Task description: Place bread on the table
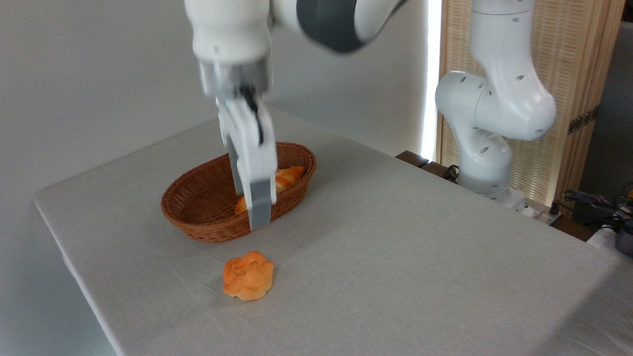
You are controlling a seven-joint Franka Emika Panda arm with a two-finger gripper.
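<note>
The bread [248,276] sits on the table [395,257], near the front edge, with bare cloth all around. Just behind it is the basket [198,217]. The end effector [257,217] hangs above, holding nothing; its fingers look blurry; they are apart, but I cannot tell how wide.

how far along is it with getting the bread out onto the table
Looks essentially done: the small round golden-orange knotted bun sits on the light grey-beige cloth-covered table, in front of the oval brown wicker basket and apart from it. Nothing is in hand; the gripper hangs above the basket, blurred, with nothing between its fingers. A croissant lies in the basket. All that seems left is pulling the arm away.
</note>
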